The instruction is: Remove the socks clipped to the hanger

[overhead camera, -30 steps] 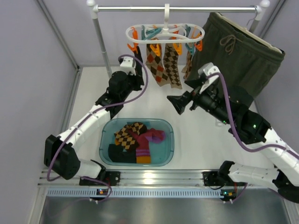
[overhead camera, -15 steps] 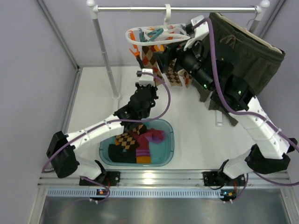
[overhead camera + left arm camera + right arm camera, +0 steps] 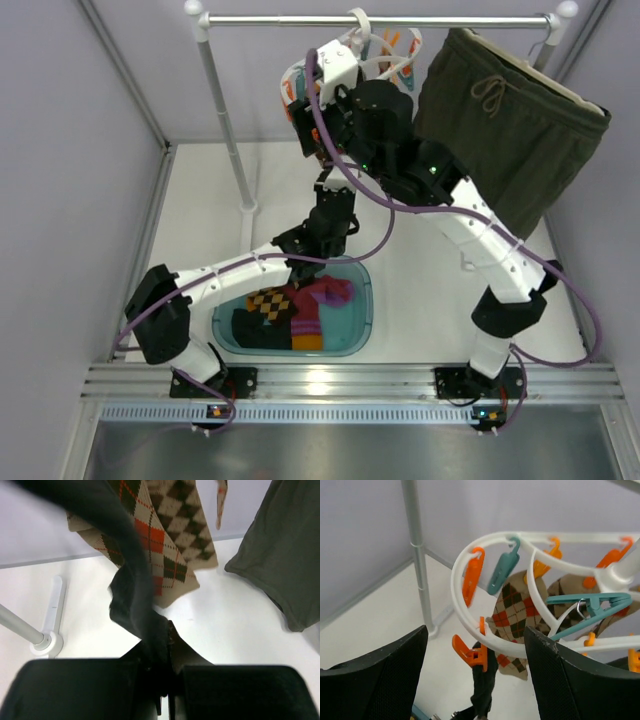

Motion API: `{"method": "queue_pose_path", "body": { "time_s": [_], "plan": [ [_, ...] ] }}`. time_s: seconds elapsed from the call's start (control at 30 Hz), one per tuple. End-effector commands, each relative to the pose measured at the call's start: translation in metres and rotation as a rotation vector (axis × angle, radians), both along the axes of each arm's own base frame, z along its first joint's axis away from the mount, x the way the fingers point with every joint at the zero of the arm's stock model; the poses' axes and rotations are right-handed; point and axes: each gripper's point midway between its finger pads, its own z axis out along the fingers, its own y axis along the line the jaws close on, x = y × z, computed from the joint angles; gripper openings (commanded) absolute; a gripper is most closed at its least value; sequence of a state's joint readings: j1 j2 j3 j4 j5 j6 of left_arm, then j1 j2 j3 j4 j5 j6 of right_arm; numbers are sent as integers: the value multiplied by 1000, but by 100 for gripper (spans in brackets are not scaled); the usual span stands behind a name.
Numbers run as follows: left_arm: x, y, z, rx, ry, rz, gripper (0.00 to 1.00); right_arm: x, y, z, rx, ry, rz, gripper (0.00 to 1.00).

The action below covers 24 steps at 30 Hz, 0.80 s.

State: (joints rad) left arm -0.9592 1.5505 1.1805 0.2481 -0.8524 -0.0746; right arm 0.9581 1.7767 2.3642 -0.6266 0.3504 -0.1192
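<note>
The white hanger (image 3: 470, 625) hangs from the rail, mostly hidden behind my right arm in the top view (image 3: 385, 48). A black sock (image 3: 487, 687) hangs from an orange peg (image 3: 479, 652) on its near rim. My right gripper (image 3: 477, 680) is open, with its fingers (image 3: 375, 675) wide on either side of that peg and sock. My left gripper (image 3: 334, 198) is below, shut on the black sock's lower end (image 3: 145, 615). Argyle socks (image 3: 172, 540) hang behind it, still clipped (image 3: 512, 610).
Olive shorts (image 3: 515, 110) hang on the rail at the right (image 3: 285, 555). A teal basin (image 3: 225, 290) holding several loose socks (image 3: 295, 300) sits below the left arm. The rail's post (image 3: 225, 120) and its foot (image 3: 50, 625) stand to the left.
My right arm has swung up and left to the hanger's left rim. My left gripper has moved right and nearer with the black sock's end. The hanger has tilted.
</note>
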Motion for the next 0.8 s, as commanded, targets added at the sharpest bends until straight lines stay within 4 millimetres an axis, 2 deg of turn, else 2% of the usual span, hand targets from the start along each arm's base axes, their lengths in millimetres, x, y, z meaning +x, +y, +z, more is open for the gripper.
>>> {"method": "queue_pose_path", "body": {
  "time_s": [0.0,0.2,0.27,0.3,0.33,0.4,0.43,0.5,0.53,0.67,0.77],
  "plan": [
    [4,-10,29,-57,-59,-9,0,8,-9,-9,-77,-10,-75,74],
    [3,-12,35,-70,-65,-32,0,14,-9,-25,-113,-4,-106,71],
    [3,-12,35,-56,-66,-30,0,8,-14,-17,-79,-7,-97,71],
    [3,-13,33,-47,-65,-35,0,7,-14,-24,-85,4,-90,71],
    [4,-13,32,-41,-63,-33,0,-2,-22,-7,-32,-19,-80,72],
    [4,-14,31,-38,-62,-35,0,-10,-22,-6,-19,-20,-50,73],
    [4,-15,30,-34,-62,-40,0,-20,-28,7,18,-37,-35,75],
    [4,-17,28,-30,-58,-52,0,-29,-27,8,29,-37,-2,75],
    [4,-17,28,-32,-58,-52,0,-34,-33,16,51,-44,6,76],
    [4,-21,27,-32,-55,-67,0,-44,-35,17,45,-45,37,77],
    [3,-23,29,-43,-57,-84,0,-41,-31,10,16,-37,35,75]
  ]
}}
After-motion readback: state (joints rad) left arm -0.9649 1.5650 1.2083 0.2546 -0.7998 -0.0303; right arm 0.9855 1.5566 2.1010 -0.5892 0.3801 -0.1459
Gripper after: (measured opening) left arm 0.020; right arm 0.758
